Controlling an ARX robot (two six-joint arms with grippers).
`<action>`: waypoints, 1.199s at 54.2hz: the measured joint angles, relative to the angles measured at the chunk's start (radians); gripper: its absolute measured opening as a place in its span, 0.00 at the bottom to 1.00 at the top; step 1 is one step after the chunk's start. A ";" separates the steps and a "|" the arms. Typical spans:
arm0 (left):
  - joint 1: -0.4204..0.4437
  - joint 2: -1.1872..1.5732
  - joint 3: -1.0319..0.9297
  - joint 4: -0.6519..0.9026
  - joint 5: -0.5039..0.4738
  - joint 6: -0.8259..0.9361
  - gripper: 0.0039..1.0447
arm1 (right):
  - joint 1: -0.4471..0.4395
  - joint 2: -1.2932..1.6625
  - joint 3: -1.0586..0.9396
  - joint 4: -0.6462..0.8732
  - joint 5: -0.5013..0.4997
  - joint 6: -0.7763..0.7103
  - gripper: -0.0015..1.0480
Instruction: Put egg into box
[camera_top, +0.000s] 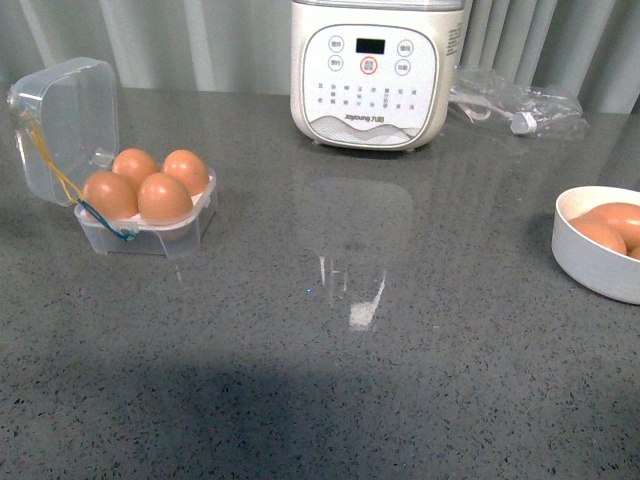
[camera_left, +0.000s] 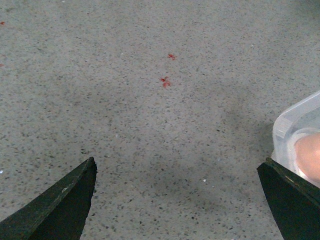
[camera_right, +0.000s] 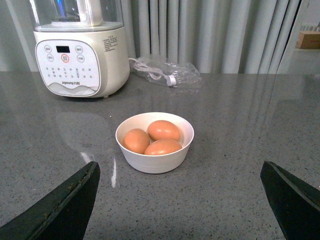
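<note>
Egg (camera_top: 164, 197) in question appears already housed: four look-alike brown eggs fill all four slots of the box (camera_top: 150, 240). The task therefore looks done, though which egg was meant cannot be told.

Nearest lies a bare stretch of grey speckled counter (camera_top: 350, 400); neither arm shows in the front view. In the left wrist view the left gripper (camera_left: 179, 161) hangs over that counter, jaws spread wide with nothing between them. A corner of the box, with an egg inside, sits just beside one fingertip. The right gripper (camera_right: 180, 167) is likewise spread and empty.

Midway back, the box sits to the left, its clear lid (camera_top: 65, 110) hinged open at its left side and thin yellow and blue cords (camera_top: 60, 175) trailing down its side. Its eggs seem to stand on end, long axis upright. The left arm is the nearer one. Over to the right, straight ahead of the right gripper, a white bowl (camera_right: 155, 162) holds three more eggs lying on their sides.

Farthest, against a pleated curtain (camera_right: 225, 35), stand a white appliance (camera_top: 368, 75) with buttons and a clear plastic bag (camera_top: 515, 105) holding a cable.
</note>
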 joint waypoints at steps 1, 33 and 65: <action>-0.003 0.001 0.000 0.000 0.000 -0.002 0.94 | 0.000 0.000 0.000 0.000 0.000 0.000 0.93; -0.244 -0.106 -0.044 -0.039 -0.004 -0.101 0.94 | 0.000 0.000 0.000 0.000 0.000 0.000 0.93; -0.225 -0.369 -0.036 -0.366 0.090 -0.009 0.94 | 0.000 0.000 0.000 0.000 0.000 0.000 0.93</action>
